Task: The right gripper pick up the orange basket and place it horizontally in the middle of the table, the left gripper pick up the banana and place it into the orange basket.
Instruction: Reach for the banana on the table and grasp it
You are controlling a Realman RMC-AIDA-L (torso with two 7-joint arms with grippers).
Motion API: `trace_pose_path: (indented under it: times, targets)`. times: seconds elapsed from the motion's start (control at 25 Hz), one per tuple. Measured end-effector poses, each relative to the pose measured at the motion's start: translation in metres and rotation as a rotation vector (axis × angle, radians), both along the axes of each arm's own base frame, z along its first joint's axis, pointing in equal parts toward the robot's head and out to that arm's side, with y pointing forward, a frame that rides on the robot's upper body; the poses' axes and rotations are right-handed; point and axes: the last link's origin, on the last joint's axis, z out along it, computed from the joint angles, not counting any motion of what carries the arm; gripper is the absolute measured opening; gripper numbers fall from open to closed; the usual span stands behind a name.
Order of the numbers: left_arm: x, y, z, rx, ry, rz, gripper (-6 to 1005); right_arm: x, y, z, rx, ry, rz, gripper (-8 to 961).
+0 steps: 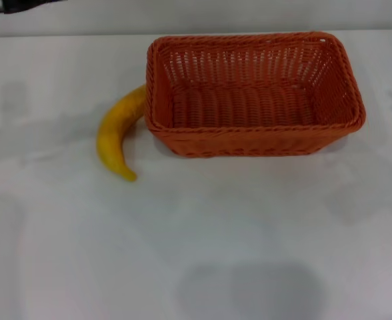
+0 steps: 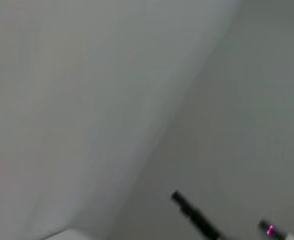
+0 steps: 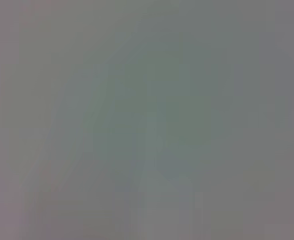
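- The banana is lying on the white surface at the left, its far end tucked against the near-left corner of the basket, its dark tip pointing toward the robot.
- The orange basket is sitting upright and empty, long side across the head view, a little right of centre and toward the far edge.
- Neither the left gripper nor the right gripper is showing over the surface, but the fingers of the left are open, while the state of the right's fingers cannot be told; both wrist views are giving nothing readable of the work.
- By the look of it, nothing is being held; the basket step is looking open or barely settled.
- Next, I reckon the basket is needing a rim grasp from the right, or else the banana a pinch mid-body from the left.
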Motion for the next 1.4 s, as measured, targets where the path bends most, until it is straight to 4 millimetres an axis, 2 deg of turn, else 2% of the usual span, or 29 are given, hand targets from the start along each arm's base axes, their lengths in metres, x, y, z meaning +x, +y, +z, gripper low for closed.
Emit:
trace_pose_path:
  times: [0.2, 0.28, 0.32, 0.56, 0.68, 1.04, 1.4]
  targets:
    - [0.005, 0.015, 0.016, 0.153, 0.217, -0.028, 862, 0.0, 0.005, -0.002, 0.0, 0.001, -0.019, 807]
    - [0.005, 0.022, 0.024, 0.304, 0.323, -0.02, 862, 0.0, 0.006, -0.003, -0.001, 0.004, -0.027, 807]
    - [0.005, 0.022, 0.024, 0.304, 0.323, -0.02, 862, 0.001, 0.006, -0.003, 0.0, 0.006, -0.03, 807]
    - [0.003, 0.033, 0.041, 0.621, 0.489, 0.041, 862, 0.003, 0.009, -0.004, -0.001, 0.011, -0.053, 806]
    - [0.001, 0.034, 0.044, 0.705, 0.551, 0.07, 862, 0.003, 0.01, -0.005, -0.004, 0.011, -0.06, 806]
    - [-0.002, 0.039, 0.033, 0.595, 0.564, 0.145, 862, 0.0, 0.015, -0.011, -0.022, 0.028, -0.065, 807]
    - [-0.012, 0.038, 0.01, 0.333, 0.757, 0.246, 861, -0.002, 0.018, -0.012, -0.027, 0.029, -0.061, 806]
